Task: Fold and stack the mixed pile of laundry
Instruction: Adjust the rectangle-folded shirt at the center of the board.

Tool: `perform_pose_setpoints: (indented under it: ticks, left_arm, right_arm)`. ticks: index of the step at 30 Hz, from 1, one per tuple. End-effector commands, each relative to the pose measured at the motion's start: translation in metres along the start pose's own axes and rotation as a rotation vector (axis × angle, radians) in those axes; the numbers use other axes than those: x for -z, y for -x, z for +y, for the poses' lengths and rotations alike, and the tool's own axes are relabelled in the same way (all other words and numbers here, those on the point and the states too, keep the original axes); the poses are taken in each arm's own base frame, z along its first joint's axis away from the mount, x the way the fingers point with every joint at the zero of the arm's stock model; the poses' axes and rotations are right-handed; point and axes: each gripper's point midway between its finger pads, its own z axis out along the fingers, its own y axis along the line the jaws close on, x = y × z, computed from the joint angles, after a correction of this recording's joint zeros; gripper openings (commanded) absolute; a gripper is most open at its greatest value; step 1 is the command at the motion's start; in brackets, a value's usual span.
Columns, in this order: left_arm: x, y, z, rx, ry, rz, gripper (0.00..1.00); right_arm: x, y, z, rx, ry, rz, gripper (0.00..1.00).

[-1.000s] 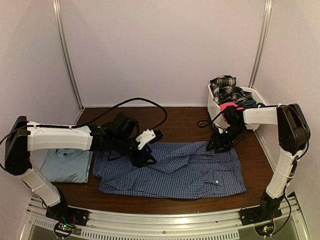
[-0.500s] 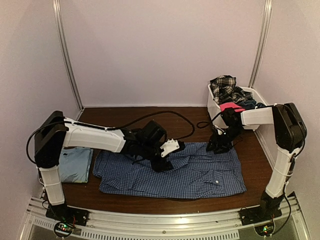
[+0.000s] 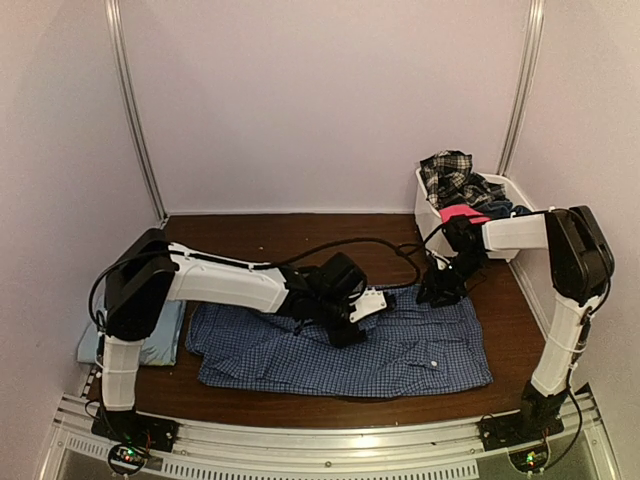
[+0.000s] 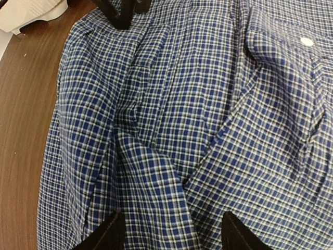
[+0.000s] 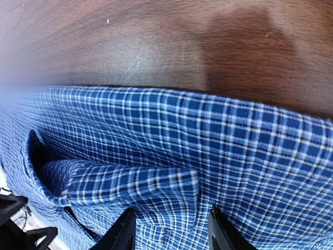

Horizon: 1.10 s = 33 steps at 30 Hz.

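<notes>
The blue small-check shirt lies spread flat across the front of the table. My left gripper hovers low over its middle. Its jaws are open above a raised fold of the shirt, holding nothing. My right gripper is at the shirt's far right edge, also open, its tips straddling a folded hem of the checked cloth. A folded light blue T-shirt lies at the left, half hidden by the left arm. More of the pile, with black-white plaid and hot pink pieces, sits in the basket.
The white plastic basket stands at the back right, just behind the right gripper. Bare brown table lies behind the shirt. The left arm's cable loops over that area. The right gripper's fingers show at the top of the left wrist view.
My left arm has swung right, from the shirt's left part to its middle. The right gripper has stayed at the far edge, its jaws a little narrower.
</notes>
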Motion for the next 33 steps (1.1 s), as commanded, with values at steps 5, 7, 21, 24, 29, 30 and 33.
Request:
perform_pose_setpoints:
  ticks: [5, 7, 21, 24, 29, 30, 33]
  left_arm:
    - [-0.013, 0.001, 0.023, 0.01, 0.105, 0.061, 0.46]
    - [-0.013, -0.001, 0.023, 0.011, 0.105, 0.068, 0.4]
    - [0.033, 0.003, 0.014, -0.035, 0.07, 0.006, 0.0]
    - [0.041, 0.001, 0.013, -0.036, 0.062, -0.005, 0.0]
    - [0.045, 0.0, -0.004, -0.062, -0.029, -0.022, 0.17]
    - [0.046, -0.001, -0.007, -0.064, -0.05, -0.02, 0.26]
    - [0.054, 0.002, -0.011, -0.044, -0.079, -0.025, 0.48]
  right_arm:
    - [-0.011, 0.005, -0.003, -0.006, 0.02, 0.012, 0.27]
    - [-0.011, 0.005, -0.002, -0.005, 0.02, 0.013, 0.15]
    - [0.032, 0.011, 0.009, 0.042, -0.023, -0.037, 0.0]
    - [0.043, 0.01, 0.006, 0.056, -0.054, -0.042, 0.0]
    - [0.037, -0.004, -0.006, 0.073, -0.094, 0.012, 0.0]
    - [0.035, -0.007, -0.009, 0.078, -0.103, 0.023, 0.0]
    - [0.03, -0.021, -0.015, 0.092, -0.112, 0.078, 0.0]
